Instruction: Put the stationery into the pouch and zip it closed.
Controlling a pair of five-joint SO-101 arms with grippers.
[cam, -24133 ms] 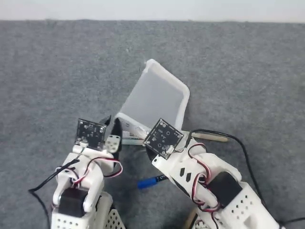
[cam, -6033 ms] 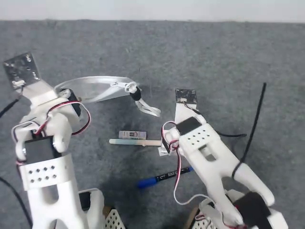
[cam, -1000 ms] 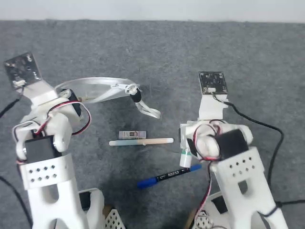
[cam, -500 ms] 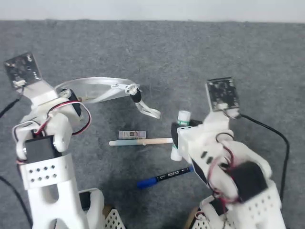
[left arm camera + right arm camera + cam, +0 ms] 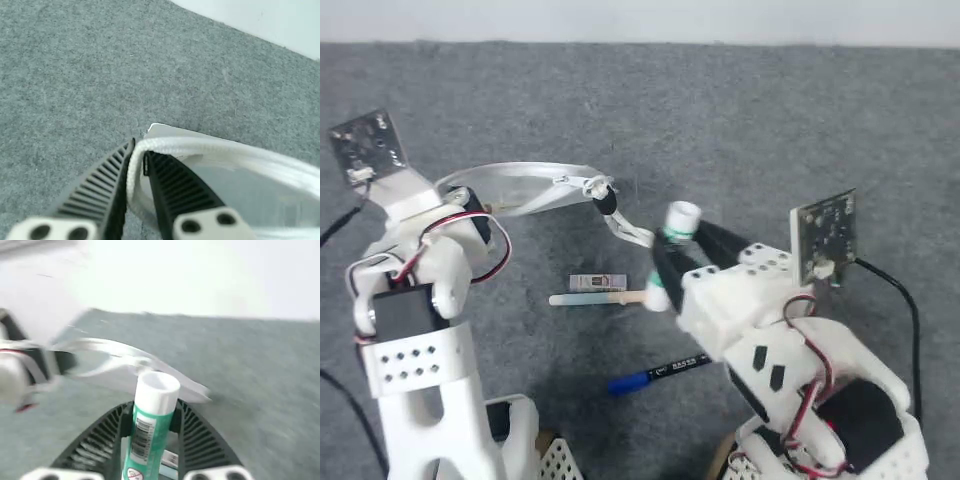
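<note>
Here right fingers (image 5: 198,433) pinch the glue stick (image 5: 150,415), left fingers (image 5: 172,182) the pouch rim (image 5: 200,146).

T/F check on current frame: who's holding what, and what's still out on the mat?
1. The right gripper has its jaws shut on the glue stick, held clear of the table. True.
2. The blue marker is already inside the pouch. False: it lies on the table, in front of the arms.
3. The left gripper clamps the pouch's corded edge between its jaws. True.
4. The left gripper holds the pale stick. False: the stick lies on the table between the arms, untouched.
</note>
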